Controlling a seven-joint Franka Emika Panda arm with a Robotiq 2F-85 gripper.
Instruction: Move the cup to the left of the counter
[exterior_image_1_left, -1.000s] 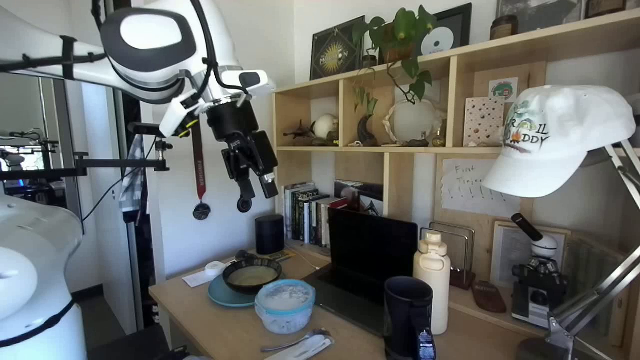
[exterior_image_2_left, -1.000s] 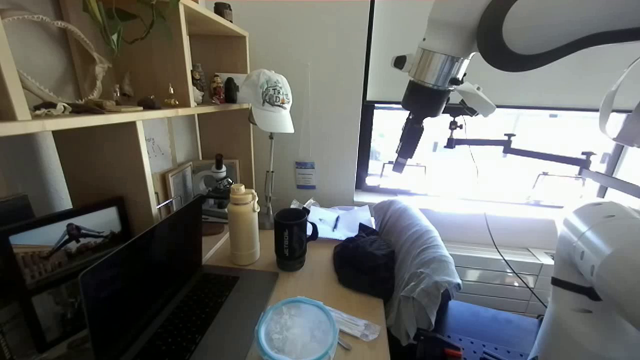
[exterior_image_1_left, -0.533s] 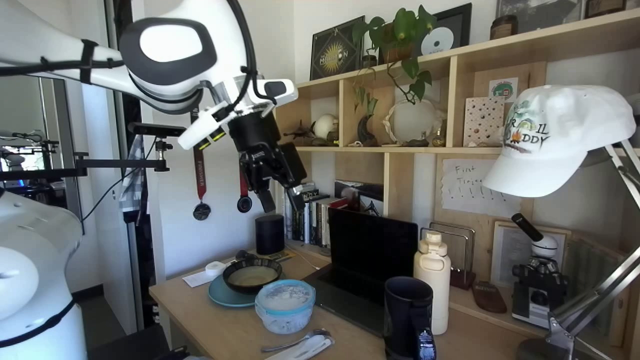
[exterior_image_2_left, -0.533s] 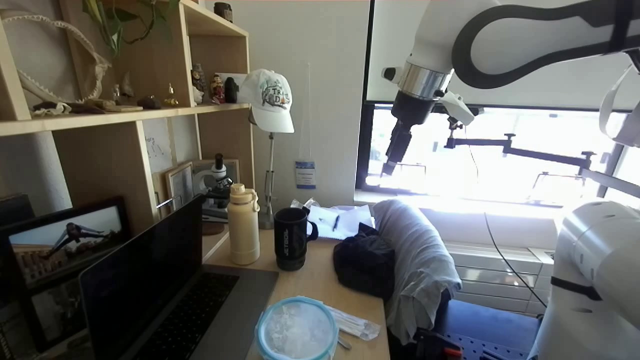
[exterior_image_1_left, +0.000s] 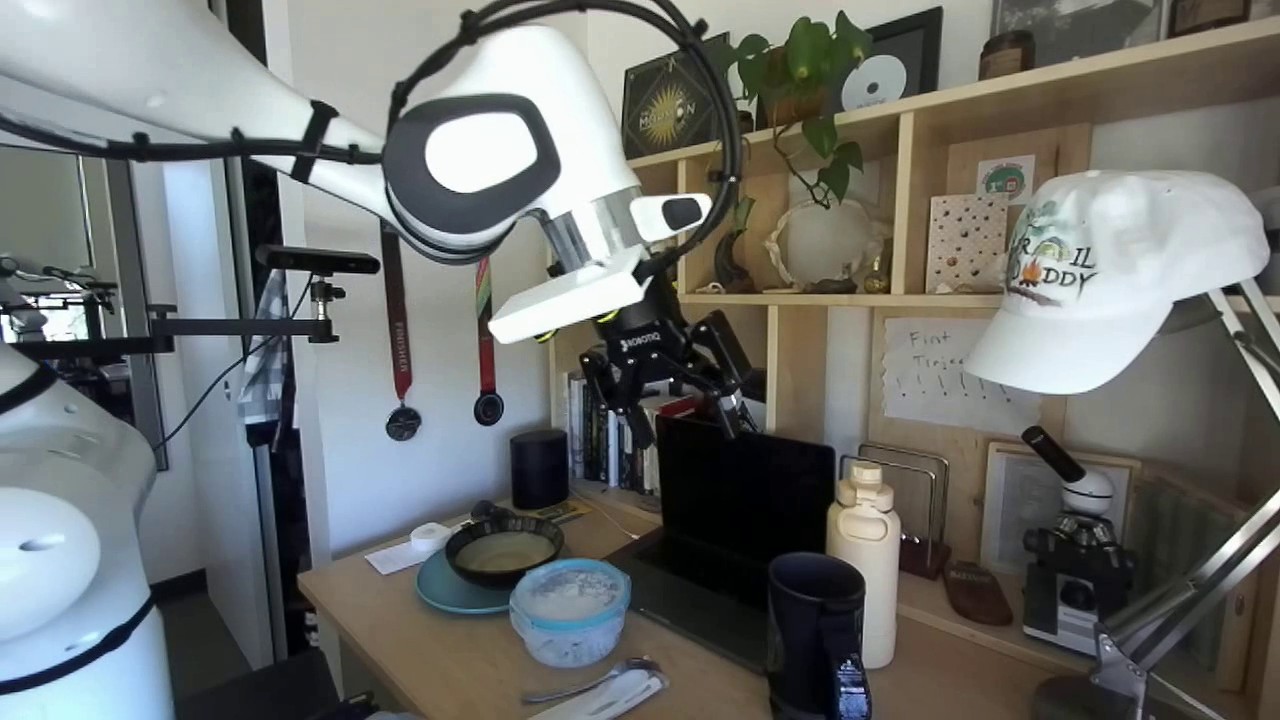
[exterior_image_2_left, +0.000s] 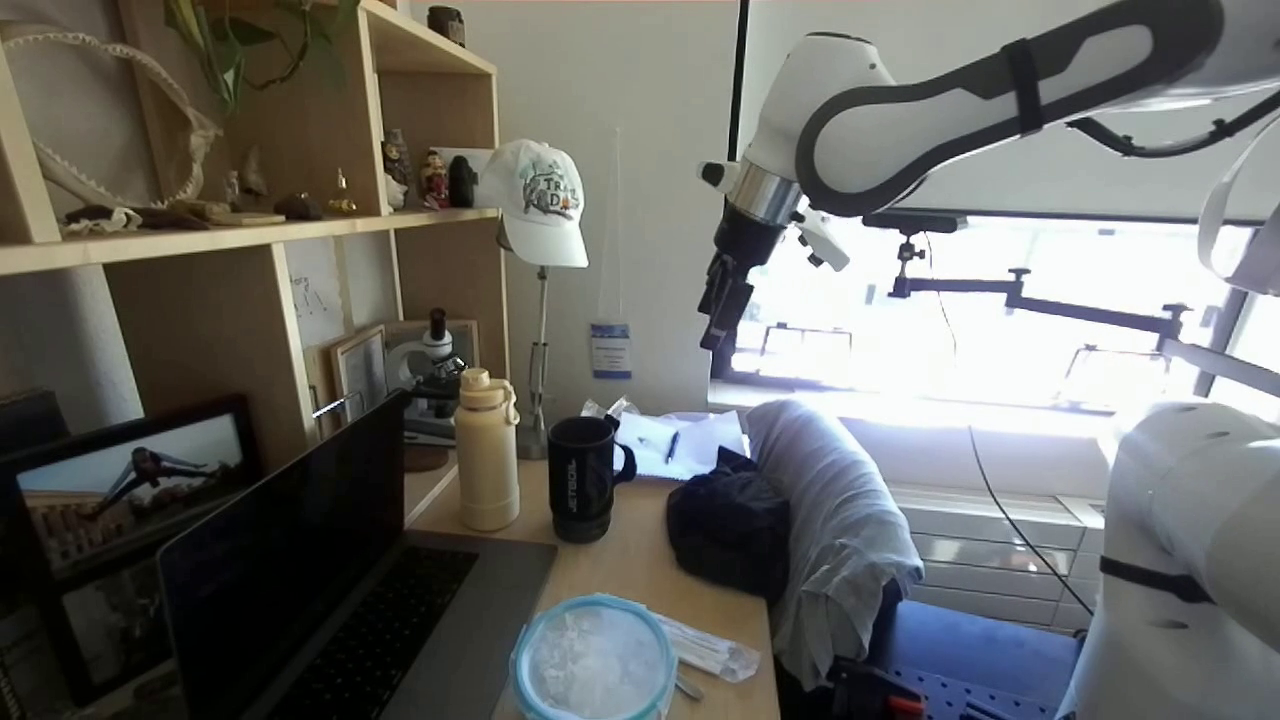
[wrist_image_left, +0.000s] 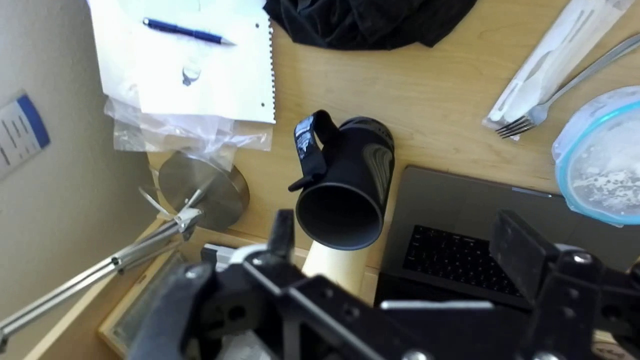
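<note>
The cup (exterior_image_1_left: 815, 630) is a tall black tumbler with a side handle. It stands upright on the tan wooden counter (exterior_image_1_left: 700, 690), beside the cream bottle. It also shows in an exterior view (exterior_image_2_left: 580, 480) and in the wrist view (wrist_image_left: 357, 150), where its open mouth faces the camera. My gripper (exterior_image_1_left: 690, 432) is in the air in front of the laptop screen's top edge in that exterior view. It is higher than the cup and apart from it. In the wrist view the gripper (wrist_image_left: 395, 232) has its fingers wide apart with nothing between them. The gripper also shows edge-on in an exterior view (exterior_image_2_left: 716, 345).
A cream bottle (exterior_image_1_left: 865, 590) stands close to the cup. An open laptop (exterior_image_1_left: 745, 490), a blue-lidded container (exterior_image_1_left: 570, 615), a dark bowl (exterior_image_1_left: 503, 550) on a blue plate (exterior_image_1_left: 440, 590) and cutlery (exterior_image_1_left: 600, 690) lie along the counter. A lamp (wrist_image_left: 210, 195), paper (wrist_image_left: 200, 95) and dark cloth (exterior_image_2_left: 730, 520) are near the cup.
The arm has swung across toward the counter and come slightly lower, bringing the gripper from beside the wall to in front of the laptop. The cup and other items have not moved.
</note>
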